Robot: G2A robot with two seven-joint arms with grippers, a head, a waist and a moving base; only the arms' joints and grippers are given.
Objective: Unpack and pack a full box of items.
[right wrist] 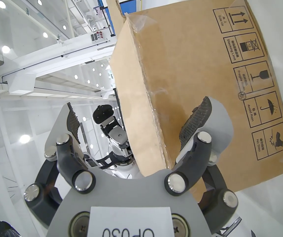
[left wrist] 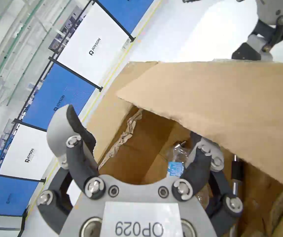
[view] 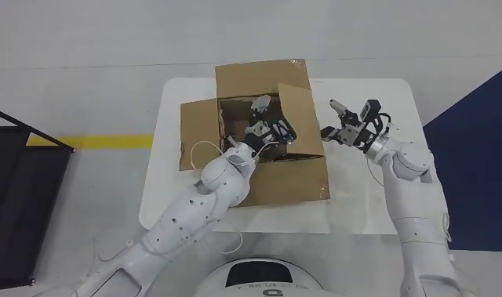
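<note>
A white table [view: 361, 207] carries a brown cardboard box [view: 290, 179], which sits at the middle of the table with all four flaps open. The far flap lies back, the left flap is spread outward, the near flap hangs toward the robot, and the right flap stands tilted over the opening. The right outer wall of the box [right wrist: 193, 75] bears a column of printed handling symbols.

The left arm reaches from the near left, over the near flap, into the box. The left gripper [view: 271, 118] hangs inside the opening with its fingers [left wrist: 65, 124] spread wide and nothing between them. In its wrist view the left gripper [left wrist: 134, 139] points about level across the box opening, partly under the right flap [left wrist: 218, 104].

The right gripper [view: 331, 119] is just right of the box, outside the right flap. In its wrist view the right gripper [right wrist: 136, 122] is spread and holds nothing, and the box's top edge shows between the fingers [right wrist: 198, 122]. I cannot tell whether either finger touches the cardboard.

On the box floor lies a clear plastic bag [left wrist: 178, 159] with a blue label, near the right wall. Just beside it is a small black-and-metal cylinder [left wrist: 236, 171]. A torn paper strip [left wrist: 129, 129] runs along the inner far seam.
</note>
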